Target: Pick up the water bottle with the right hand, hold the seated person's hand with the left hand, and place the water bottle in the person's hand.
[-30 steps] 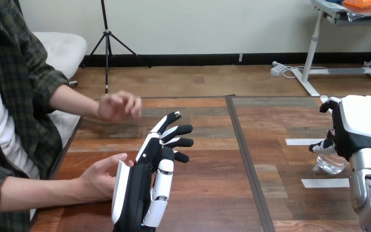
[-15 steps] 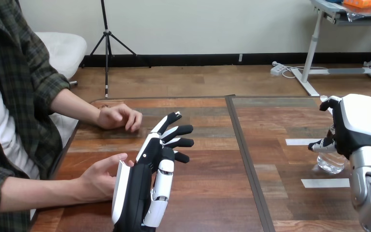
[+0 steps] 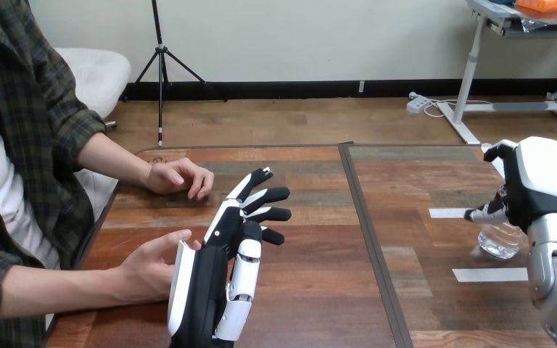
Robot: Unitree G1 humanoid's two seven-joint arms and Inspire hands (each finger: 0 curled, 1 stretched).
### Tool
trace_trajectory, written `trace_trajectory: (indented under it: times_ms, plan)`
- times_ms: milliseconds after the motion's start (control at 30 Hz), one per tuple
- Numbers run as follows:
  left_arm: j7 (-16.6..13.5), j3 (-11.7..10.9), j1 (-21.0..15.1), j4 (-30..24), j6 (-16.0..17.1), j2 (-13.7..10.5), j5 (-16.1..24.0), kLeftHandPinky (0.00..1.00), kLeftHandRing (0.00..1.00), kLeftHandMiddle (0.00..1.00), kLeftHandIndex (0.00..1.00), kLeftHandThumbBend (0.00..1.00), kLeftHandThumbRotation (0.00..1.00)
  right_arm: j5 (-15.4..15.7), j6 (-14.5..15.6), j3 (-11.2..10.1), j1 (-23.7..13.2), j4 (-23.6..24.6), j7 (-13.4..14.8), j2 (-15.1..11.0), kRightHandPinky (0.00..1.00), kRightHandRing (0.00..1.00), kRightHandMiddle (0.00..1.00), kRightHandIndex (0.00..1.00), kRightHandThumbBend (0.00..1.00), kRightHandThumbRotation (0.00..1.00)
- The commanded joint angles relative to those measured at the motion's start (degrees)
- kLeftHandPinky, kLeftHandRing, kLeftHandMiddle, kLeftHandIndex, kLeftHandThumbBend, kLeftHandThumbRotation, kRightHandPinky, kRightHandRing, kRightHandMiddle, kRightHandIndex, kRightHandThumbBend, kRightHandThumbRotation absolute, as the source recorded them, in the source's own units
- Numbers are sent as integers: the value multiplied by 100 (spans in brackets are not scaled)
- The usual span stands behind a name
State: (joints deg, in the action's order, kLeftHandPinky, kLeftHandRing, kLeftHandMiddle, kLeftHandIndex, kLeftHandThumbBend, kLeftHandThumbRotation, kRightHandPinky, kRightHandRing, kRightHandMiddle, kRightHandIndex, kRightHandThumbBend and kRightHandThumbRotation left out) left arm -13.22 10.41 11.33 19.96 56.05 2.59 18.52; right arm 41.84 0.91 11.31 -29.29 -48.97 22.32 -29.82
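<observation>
The person's far hand point(image 3: 178, 176) has come down to rest on the bench point(image 3: 312, 290). The right hand point(image 3: 540, 185), curled round the water bottle point(image 3: 499, 241) at the bench's right between tape strips point(image 3: 489, 274), has shifted slightly; the bottle still stands on the bench. The left hand point(image 3: 221, 275) stays straight-fingered beside the person's near hand point(image 3: 145, 272), not gripping it.

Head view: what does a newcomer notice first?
The robot's left hand, fingers straight, stands on edge at lower centre, close beside the person's near hand. At the far right of the wooden table, the right hand sits over the clear water bottle.
</observation>
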Motion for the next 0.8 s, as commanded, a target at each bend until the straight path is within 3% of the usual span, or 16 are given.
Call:
trace_trajectory:
  times_ms: [0,267,767]
  plan:
    - [33,-4,-198,-103,25,15,-43,54,69,76,85,10,100,-158,-187,28,-307,-164,-15,-106,76,81,79,71,79,0]
    - [38,-7,-184,-125,30,25,-31,54,69,76,85,10,100,-502,-550,-55,-261,-201,-121,-100,69,76,77,71,77,0]
    - [20,-23,-220,-85,78,11,15,54,69,76,86,10,100,-742,-516,6,-243,-156,-370,-33,61,70,76,72,75,0]
